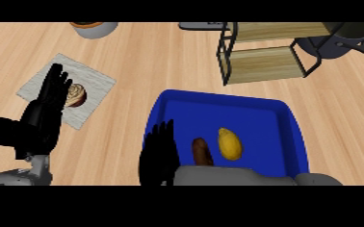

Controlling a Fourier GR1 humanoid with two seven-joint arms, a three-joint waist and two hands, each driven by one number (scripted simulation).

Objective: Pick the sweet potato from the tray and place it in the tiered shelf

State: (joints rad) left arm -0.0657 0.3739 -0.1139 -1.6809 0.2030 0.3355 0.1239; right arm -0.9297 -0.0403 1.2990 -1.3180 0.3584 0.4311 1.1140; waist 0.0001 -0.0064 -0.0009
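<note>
The right hand (159,155) is held over the left rim of the blue tray (280,120), fingers straight and apart, nothing gripped. Just to its right the brown sweet potato (202,151) is seen lying in the tray, with a yellow fruit (229,144) beside it. The left hand (44,110) is parked open at the left edge, over a grey mat (92,84). The tiered shelf (266,53) is set further back on the tabletop

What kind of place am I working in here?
Most likely a kitchen counter: a light wooden top carries a blue tray with a brown sweet potato and a yellow fruit, a tiered shelf behind it, and a round pastry on a board to the left.
</note>
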